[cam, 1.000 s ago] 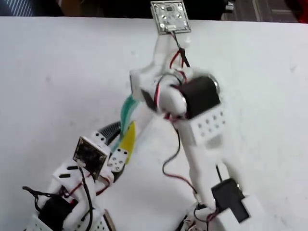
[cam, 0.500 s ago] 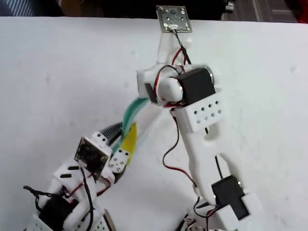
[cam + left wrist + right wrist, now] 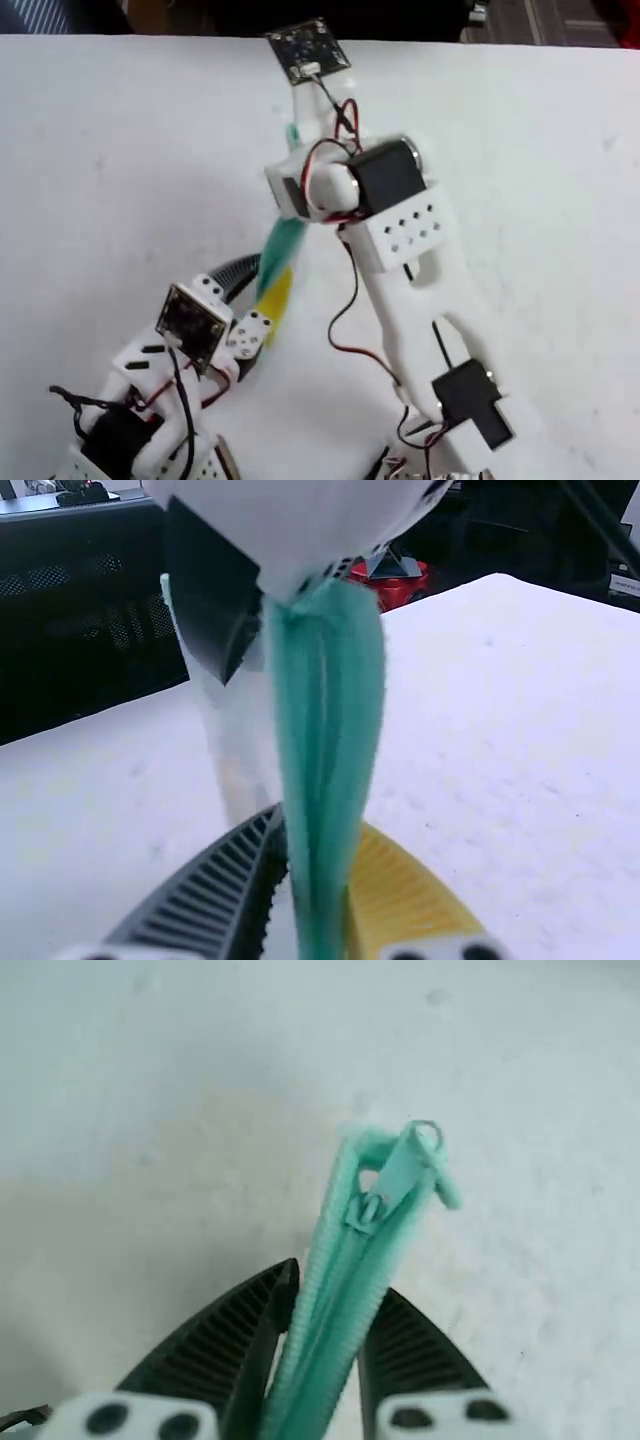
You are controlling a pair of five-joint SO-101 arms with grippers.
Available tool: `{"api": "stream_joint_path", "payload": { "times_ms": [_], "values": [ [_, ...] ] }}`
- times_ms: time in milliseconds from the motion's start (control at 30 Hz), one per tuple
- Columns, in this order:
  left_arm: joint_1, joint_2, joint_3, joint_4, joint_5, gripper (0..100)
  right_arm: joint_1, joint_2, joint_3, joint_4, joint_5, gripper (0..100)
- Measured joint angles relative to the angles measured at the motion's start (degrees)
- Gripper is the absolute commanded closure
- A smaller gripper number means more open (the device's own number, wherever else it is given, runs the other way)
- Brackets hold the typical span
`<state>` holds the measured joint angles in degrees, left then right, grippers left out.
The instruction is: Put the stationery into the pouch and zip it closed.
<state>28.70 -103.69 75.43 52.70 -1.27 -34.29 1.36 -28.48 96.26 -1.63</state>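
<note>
While both grippers clamp it, the pouch point(image 3: 280, 245) hangs stretched above the table point(image 3: 120, 150), over its middle, running from the left arm's side of the near edge toward the far edge. Left gripper point(image 3: 318, 825): closed on the teal zip band, with a black ribbed jaw on one side and a yellow jaw on the other. Right gripper point(image 3: 335, 1280): both black ribbed jaws pinched on the same band, just short of the zip slider point(image 3: 365, 1208), whose pull tab point(image 3: 412, 1155) stands free beyond the fingertips, near the band's end. Step in hand, as judged: unzipping. To do it well, the band should be held taut and straight between the two grips, without twist, since a slack or kinked band is likely to jam the slider. The pull should run along the band's own line, not across it. Because the right jaws hold band rather than tab, a regrip on the tab seems needed before the slider can travel. Contents: the pouch's inside is hidden behind the meshed band, so whether the stationery is in it cannot be told.
</note>
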Motion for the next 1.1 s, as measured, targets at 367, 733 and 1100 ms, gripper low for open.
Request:
{"api": "stream_joint_path", "payload": {
  "times_ms": [367, 733, 1100],
  "values": [
    [-1.58, -1.05, -18.46, 18.11, 4.84, 75, -0.53, 16.09, -27.96, 0.00, 0.35, 98.1],
    [-18.02, -1.05, -17.32, 15.30, 15.30, 75, 0.53, 18.46, -41.41, 0.26, -2.02, 98.1],
    [-26.29, -1.05, -2.29, -2.99, 21.45, 75, 19.16, 29.10, -35.69, 0.62, -2.37, 98.2]
  ]
}}
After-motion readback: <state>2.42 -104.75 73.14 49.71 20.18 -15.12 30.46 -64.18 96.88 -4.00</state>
